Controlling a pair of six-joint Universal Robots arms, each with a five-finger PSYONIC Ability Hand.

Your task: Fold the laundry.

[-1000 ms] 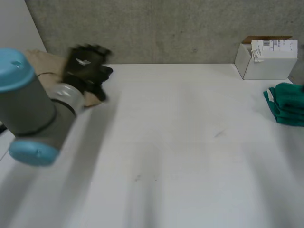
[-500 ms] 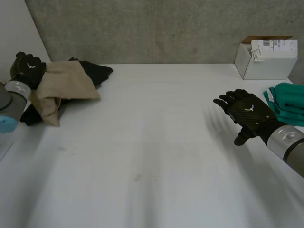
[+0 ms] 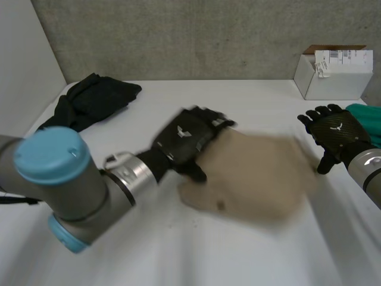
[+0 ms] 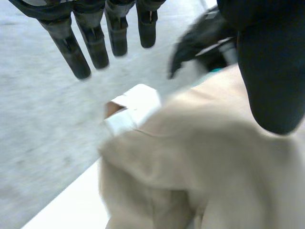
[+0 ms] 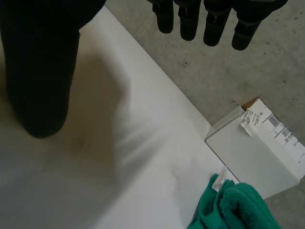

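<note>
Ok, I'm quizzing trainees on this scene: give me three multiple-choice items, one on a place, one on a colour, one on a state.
1. The beige cloth is: A in the air above the table; B on the box; C over the table's edge.
2. The cloth by the box is: A red; B green; C yellow.
3. The right robot hand is: A open; B shut, empty; C shut on cloth.
Answers: 1A, the left hand carries it above mid-table; 2B, the green cloth shows beside the box; 3A, its fingers are straight and hold nothing.
</note>
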